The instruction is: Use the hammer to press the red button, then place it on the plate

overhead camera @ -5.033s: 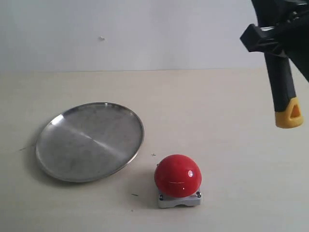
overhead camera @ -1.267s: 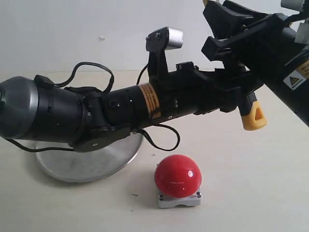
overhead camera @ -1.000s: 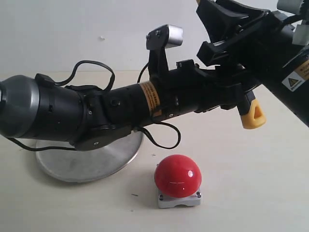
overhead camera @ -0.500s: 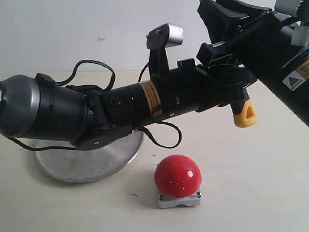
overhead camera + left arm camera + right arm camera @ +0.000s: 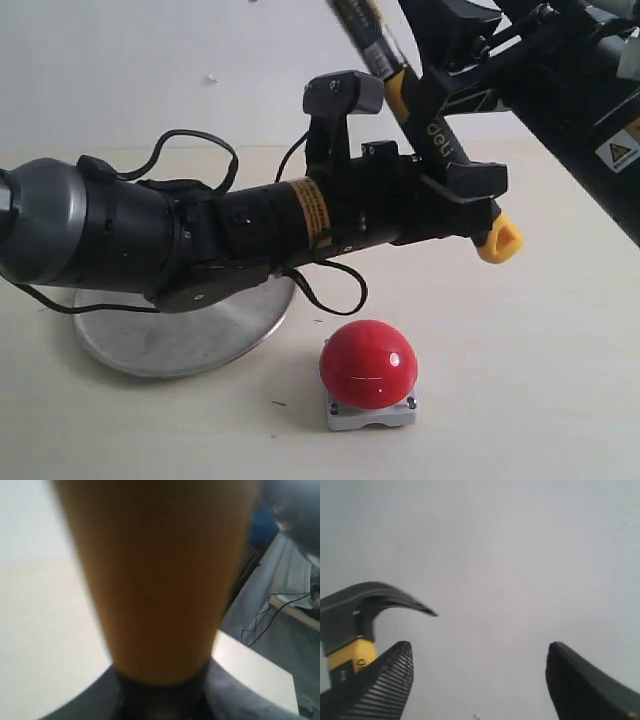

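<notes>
One hammer held aloft in the left pincer

The hammer (image 5: 432, 125) is seen in the air above the table (image 5: 540, 350). It is tilted, with its yellow looped end lowest and pointing down to the right. Its black handle, marked with yellow bands and white lettering, rises up and to the left until it is cut off by the top edge of the exterior view.

It is gripped low on the handle, just above the yellow end, by the left pincer (image 5: 458, 200), whose jaws are closed on it from both sides. The arm carrying that pincer is stretched across the scene from the left. In the left wrist view only a blurred yellow-orange mass is shown, too close to be made out.

The right pincer (image 5: 477, 655) is held wide open near the upper part of the handle, with nothing between its ribbed fingers (image 5: 385, 685). The dark claw head is seen just beside one finger in the right wrist view.

Below the hammer and well apart from it, the red button (image 5: 368, 363) is seated on its grey base on the table. The plate (image 5: 150, 345) lies to the left of the button and is partly hidden behind the left arm.
</notes>
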Action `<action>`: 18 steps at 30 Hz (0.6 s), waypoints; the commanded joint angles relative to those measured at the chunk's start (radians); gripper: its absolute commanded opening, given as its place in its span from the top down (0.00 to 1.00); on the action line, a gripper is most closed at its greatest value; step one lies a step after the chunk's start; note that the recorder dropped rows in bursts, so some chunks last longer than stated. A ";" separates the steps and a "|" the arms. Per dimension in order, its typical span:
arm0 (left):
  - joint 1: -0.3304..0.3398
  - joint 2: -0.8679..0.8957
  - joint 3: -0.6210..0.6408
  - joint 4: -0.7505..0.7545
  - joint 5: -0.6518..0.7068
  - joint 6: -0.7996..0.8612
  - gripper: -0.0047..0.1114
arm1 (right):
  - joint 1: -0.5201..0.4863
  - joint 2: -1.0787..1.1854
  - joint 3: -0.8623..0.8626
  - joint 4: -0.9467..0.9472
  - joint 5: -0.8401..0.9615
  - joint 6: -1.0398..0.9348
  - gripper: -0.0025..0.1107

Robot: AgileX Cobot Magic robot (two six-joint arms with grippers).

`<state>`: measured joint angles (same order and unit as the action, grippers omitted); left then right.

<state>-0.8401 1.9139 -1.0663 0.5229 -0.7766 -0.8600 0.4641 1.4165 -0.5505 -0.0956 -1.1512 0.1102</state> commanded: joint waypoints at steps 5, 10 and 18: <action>0.085 -0.044 -0.006 0.340 0.142 -0.144 0.96 | -0.007 -0.026 -0.006 0.151 0.053 -0.122 0.35; 0.102 -0.113 -0.006 0.594 0.322 -0.285 0.96 | -0.077 -0.081 -0.067 0.027 0.320 -0.135 0.44; 0.103 -0.237 0.006 0.815 0.353 -0.425 0.96 | -0.191 -0.108 -0.269 -0.359 0.929 0.161 0.42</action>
<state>-0.7391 1.7316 -1.0617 1.3006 -0.4007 -1.2549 0.3057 1.3138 -0.7921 -0.3372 -0.3621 0.1884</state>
